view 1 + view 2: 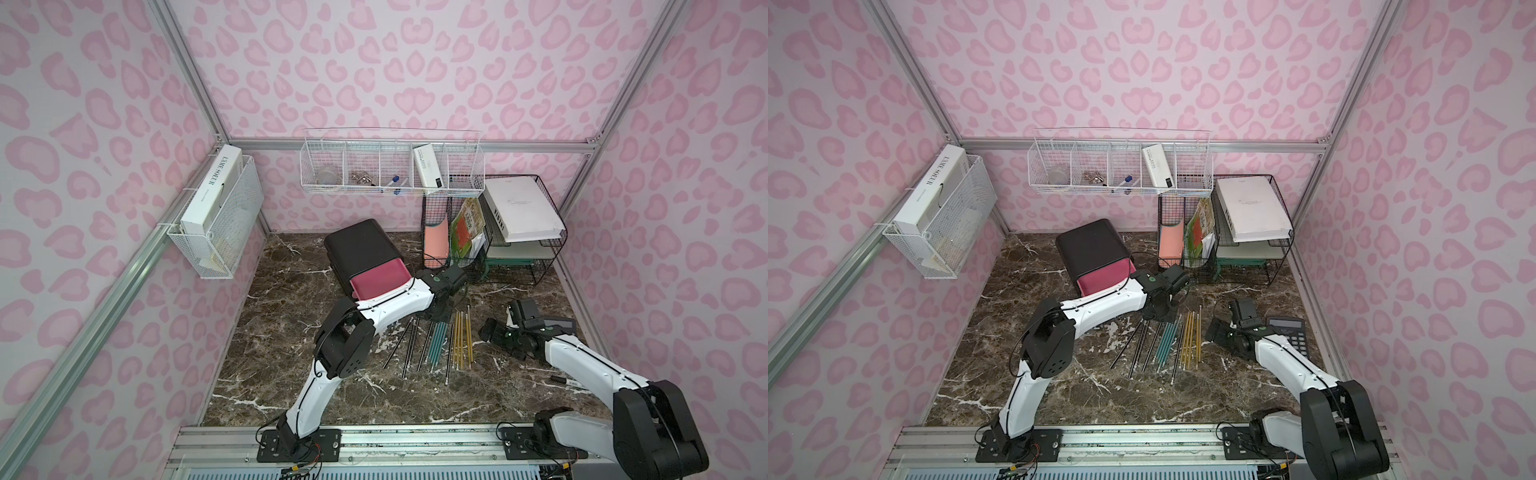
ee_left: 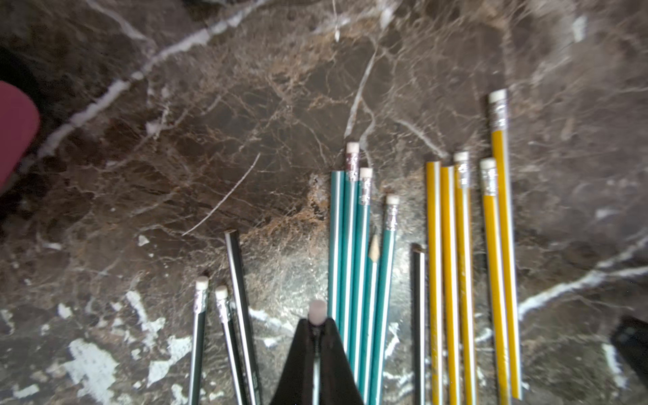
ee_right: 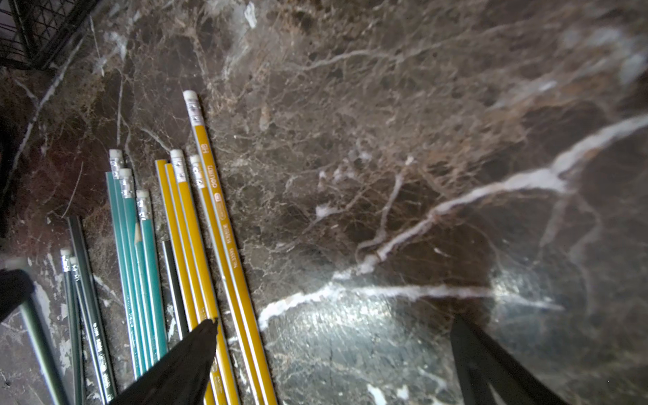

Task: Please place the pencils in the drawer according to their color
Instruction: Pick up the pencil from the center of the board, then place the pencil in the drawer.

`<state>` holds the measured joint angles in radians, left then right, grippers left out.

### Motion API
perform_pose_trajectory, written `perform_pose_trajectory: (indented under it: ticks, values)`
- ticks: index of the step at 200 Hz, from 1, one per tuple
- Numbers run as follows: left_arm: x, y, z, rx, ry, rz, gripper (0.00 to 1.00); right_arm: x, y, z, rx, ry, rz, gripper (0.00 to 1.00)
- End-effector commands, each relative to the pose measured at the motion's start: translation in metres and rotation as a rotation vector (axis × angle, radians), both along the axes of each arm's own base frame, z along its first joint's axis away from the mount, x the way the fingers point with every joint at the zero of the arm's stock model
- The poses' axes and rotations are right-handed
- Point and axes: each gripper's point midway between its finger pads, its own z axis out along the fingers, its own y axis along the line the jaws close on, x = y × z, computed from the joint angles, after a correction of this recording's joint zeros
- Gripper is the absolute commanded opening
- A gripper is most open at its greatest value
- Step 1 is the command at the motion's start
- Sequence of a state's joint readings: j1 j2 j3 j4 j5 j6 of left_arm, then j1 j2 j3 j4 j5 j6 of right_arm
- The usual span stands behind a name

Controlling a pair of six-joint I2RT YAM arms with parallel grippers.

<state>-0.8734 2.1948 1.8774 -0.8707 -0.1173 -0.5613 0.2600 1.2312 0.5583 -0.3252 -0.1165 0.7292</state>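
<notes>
My left jaws are pinching one dark pencil [image 2: 317, 312]; my right jaws are gaping, empty. The drawer [image 1: 380, 277] is sitting open, looking empty. The other pencils [image 2: 350, 263] are lying on the surface [image 1: 291, 374].

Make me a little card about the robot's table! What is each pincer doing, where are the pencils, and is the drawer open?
left pincer: shut on a dark pencil near its eraser
right pincer: open, empty, over the marble table beside the yellow pencils
lying on table: dark pencils, teal pencils, yellow pencils, side by side
pink drawer: pulled out of the black cabinet, no pencils seen inside
</notes>
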Motion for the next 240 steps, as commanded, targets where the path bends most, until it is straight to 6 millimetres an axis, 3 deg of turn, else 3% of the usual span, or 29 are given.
perform_pose_trajectory:
  ticks: [1, 44, 85, 110, 139, 165, 191, 240]
  values:
    - [-0.008, 0.003, 0.012, -0.001, 0.025, -0.023, 0.0, 0.008, 0.003, 0.006, 0.012, -0.031, 0.007, 0.95]
    - [-0.027, -0.005, 0.043, -0.094, 0.077, -0.057, 0.0, 0.013, 0.006, 0.007, 0.02, -0.035, 0.009, 0.95]
    - [-0.036, -0.004, 0.101, -0.168, 0.03, -0.123, 0.0, 0.02, 0.012, 0.015, 0.042, -0.049, 0.016, 0.95]
    - [-0.03, -0.001, 0.139, -0.191, -0.059, -0.186, 0.0, 0.025, 0.017, 0.021, 0.055, -0.063, 0.018, 0.95]
    - [-0.008, 0.011, 0.186, -0.201, -0.238, -0.217, 0.0, 0.029, 0.024, 0.025, 0.065, -0.071, 0.029, 0.95]
    - [0.02, 0.036, 0.21, -0.176, -0.306, -0.199, 0.0, 0.031, 0.03, 0.027, 0.071, -0.074, 0.039, 0.95]
    - [0.047, 0.055, 0.224, -0.165, -0.374, -0.209, 0.0, 0.032, 0.037, 0.03, 0.072, -0.081, 0.05, 0.95]
    - [0.089, 0.08, 0.226, -0.102, -0.467, -0.228, 0.0, 0.03, 0.044, 0.028, 0.072, -0.077, 0.059, 0.95]
